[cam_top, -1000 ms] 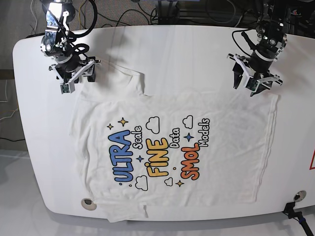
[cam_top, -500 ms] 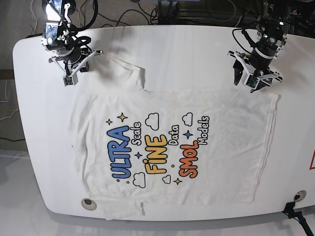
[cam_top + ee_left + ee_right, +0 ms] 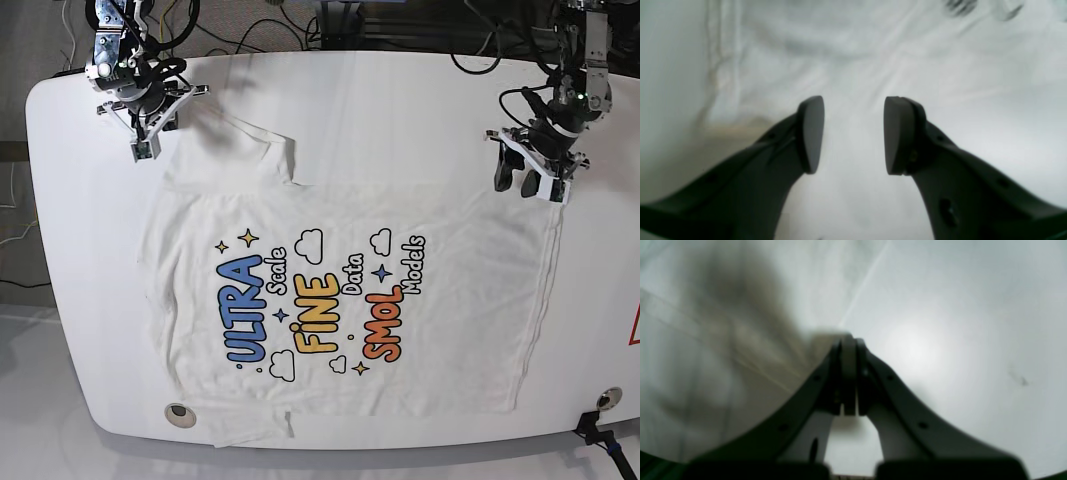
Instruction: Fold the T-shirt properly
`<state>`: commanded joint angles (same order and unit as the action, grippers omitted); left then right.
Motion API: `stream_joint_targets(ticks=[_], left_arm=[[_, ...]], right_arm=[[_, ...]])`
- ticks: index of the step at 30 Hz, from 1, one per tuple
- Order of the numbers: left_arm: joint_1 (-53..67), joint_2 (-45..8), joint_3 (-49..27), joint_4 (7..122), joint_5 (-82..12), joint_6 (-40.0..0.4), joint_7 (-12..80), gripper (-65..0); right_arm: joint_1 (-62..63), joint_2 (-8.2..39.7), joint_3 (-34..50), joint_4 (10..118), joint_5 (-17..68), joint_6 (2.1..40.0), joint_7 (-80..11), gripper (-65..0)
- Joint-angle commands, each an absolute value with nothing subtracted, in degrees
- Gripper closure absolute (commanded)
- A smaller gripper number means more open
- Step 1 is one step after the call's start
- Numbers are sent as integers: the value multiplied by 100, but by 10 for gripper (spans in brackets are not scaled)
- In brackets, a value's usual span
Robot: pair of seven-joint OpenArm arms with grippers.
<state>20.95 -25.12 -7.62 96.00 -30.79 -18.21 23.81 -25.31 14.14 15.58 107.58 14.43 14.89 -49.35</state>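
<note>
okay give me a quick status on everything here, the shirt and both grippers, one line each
T-shirt: spread flat on the table, print up, unfolded, one sleeve pulled toward the right gripper.
Right gripper: shut on T-shirt fabric, at the sleeve.
Left gripper: open, empty, over the shirt's hem corner.

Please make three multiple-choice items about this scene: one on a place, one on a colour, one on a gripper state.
1. Where does the T-shirt lie?
A. spread on the table
B. hanging off an arm
C. folded in a pile

2. What colour is the word "FINE"?
A. green
B. yellow
C. red

3. How is the left gripper?
A. shut on cloth
B. open
C. out of view

Answers: 1 A, the shirt is flat with its print up; 2 B, the letters are yellow; 3 B, its wrist view shows a gap between the fingers.
</note>
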Motion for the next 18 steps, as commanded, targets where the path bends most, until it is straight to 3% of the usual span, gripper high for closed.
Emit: stream_joint_targets(ticks=[2, 14, 18], left_arm=[[2123, -2440, -822, 9648, -2862, -1701, 2404, -272], [2141, -2440, -822, 9648, -2853, -1710, 2413, -273], [2149, -2440, -998, 9648, -2870, -1727, 2404, -276]], right_arm=[[-2378, 1209, 1534, 10774, 1552, 1543, -4963, -3], [-2360, 1209, 1543, 10835, 1560, 1552, -4980, -3], [-2352, 1015, 1560, 10835, 1560, 1692, -4980, -6]])
